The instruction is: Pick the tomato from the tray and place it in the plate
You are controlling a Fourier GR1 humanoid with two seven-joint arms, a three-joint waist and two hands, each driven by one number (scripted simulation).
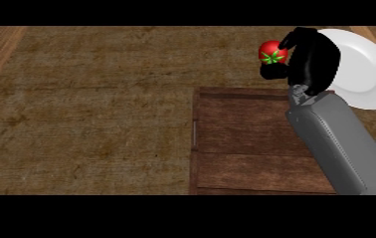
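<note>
Robot hand (pixel 314 62) curled round tomato (pixel 272 53)

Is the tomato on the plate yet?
Not yet. The tomato is held in the right robot hand, just left of the white plate, past the tray.

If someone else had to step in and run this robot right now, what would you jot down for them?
Right hand: curled round the tomato, holding it above the counter, just left of the white plate.
Left hand: not in view.
Wooden tray: sits below the hand, nothing showing on it.
Done: tomato picked off the tray and carried toward the plate.
Left: move it over the plate, set it down, let go.
</note>
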